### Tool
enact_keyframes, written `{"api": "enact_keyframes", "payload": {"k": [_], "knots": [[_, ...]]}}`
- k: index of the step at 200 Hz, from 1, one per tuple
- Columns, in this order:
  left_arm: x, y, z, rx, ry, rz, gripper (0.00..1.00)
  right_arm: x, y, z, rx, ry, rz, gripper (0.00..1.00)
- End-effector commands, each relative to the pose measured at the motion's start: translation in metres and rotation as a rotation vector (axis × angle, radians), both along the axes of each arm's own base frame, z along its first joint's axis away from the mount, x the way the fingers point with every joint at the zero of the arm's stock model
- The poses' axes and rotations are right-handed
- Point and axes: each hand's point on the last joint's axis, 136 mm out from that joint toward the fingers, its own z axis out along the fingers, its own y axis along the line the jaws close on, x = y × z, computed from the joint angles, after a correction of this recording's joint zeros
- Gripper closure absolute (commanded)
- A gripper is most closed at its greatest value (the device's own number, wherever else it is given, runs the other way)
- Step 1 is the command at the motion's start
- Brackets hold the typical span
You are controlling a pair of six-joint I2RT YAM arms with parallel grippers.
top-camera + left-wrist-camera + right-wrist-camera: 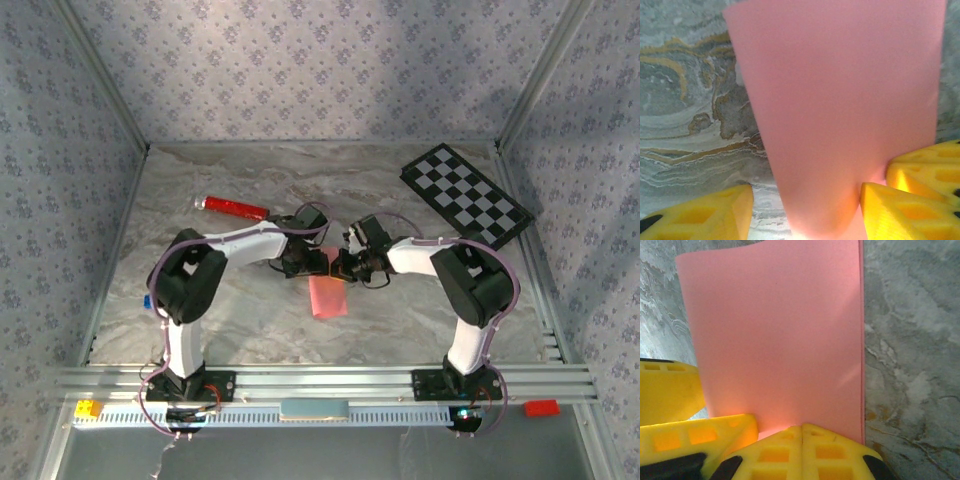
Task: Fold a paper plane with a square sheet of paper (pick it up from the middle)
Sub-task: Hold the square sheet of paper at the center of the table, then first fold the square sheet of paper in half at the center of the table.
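Item 1: the square sheet of paper point(328, 296), already creased to a narrower strip, lies at the middle of the surface point(250, 330), just nearward of both wrists; its long axis runs from the end effectors toward the near edge, slightly tilted.

Item 2: the right end effector point(801, 432) has its fingers pressed together, pinching the sheet near its middle; a doubled edge shows along 1 side.

Item 3: the left end effector point(807, 190) stands spread, the sheet passing between its 2 fingers with a gap on 1 side.

Judgement: both arms are about equally near; the coming move likely depends on the left end effector closing squarely across that long axis.
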Motion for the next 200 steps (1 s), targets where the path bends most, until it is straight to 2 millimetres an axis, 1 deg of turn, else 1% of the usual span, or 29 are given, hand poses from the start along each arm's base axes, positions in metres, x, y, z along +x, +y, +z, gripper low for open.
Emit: {"api": "enact_keyframes", "payload": {"k": [1,6,18,33,55,80,104,128,156,174,200], "knots": [[0.029,-0.009,0.05,-0.232,-0.121,0.08,0.39,-0.014,-0.046,-0.042,-0.211,0.088,-0.067,1.0],[0.031,-0.007,0.057,-0.27,-0.129,0.096,0.38,-0.013,-0.047,-0.041,-0.208,0.087,-0.074,1.0],[0.031,-0.005,0.068,-0.353,-0.129,0.107,0.34,-0.012,-0.048,-0.039,-0.201,0.087,-0.077,1.0],[0.03,-0.008,0.077,-0.444,-0.116,0.105,0.38,-0.011,-0.048,-0.038,-0.195,0.085,-0.08,1.0],[0.026,-0.02,0.081,-0.561,-0.085,0.108,0.52,-0.012,-0.047,-0.038,-0.195,0.09,-0.091,1.0],[0.019,-0.028,0.072,-0.622,-0.029,0.109,0.69,-0.013,-0.049,-0.037,-0.201,0.086,-0.114,1.0],[0.015,-0.034,0.065,-0.667,0.004,0.103,0.84,-0.014,-0.049,-0.038,-0.199,0.086,-0.114,1.0],[0.011,-0.037,0.056,-0.679,0.037,0.091,1.0,-0.015,-0.048,-0.038,-0.196,0.087,-0.11,1.0],[0.006,-0.038,0.042,-0.677,0.071,0.082,1.0,-0.015,-0.045,-0.038,-0.192,0.089,-0.107,1.0],[0.007,-0.04,0.037,-0.685,0.078,0.087,1.0,-0.015,-0.044,-0.038,-0.19,0.089,-0.101,1.0],[0.007,-0.037,0.026,-0.658,0.084,0.094,1.0,-0.015,-0.044,-0.038,-0.195,0.091,-0.094,1.0]]}}
